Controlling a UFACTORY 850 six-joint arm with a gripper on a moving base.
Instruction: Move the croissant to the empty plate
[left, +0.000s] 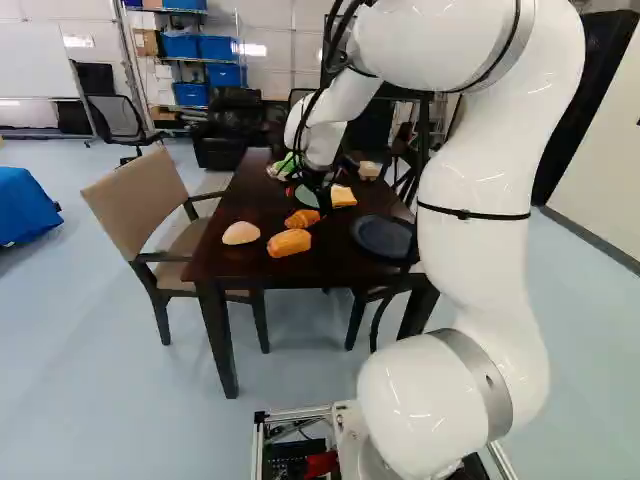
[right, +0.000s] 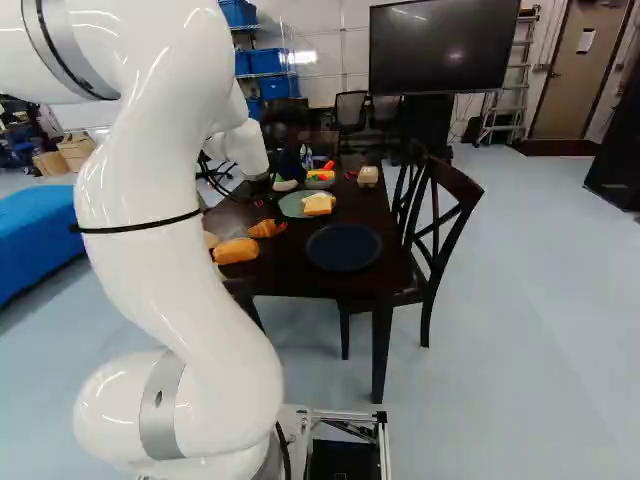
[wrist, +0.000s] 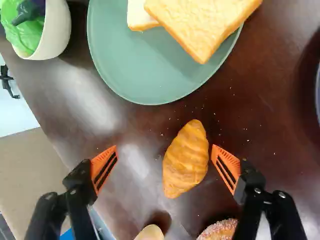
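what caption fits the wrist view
Open fingers on either side of a croissant on the dark table, near a green plate of bread slices

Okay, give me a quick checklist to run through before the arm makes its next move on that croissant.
1. Hand open: ok, its fingers stand wide apart.
2. Croissant centered between the fingers: not ok, it lies nearer one finger.
3. Fingers low enough to grip: not ok, they are still a little too high over the table.
4. Croissant separate from the green plate: ok, bare table shows between them.
5. Dark blue plate empty and ready: ok, nothing lies on it.
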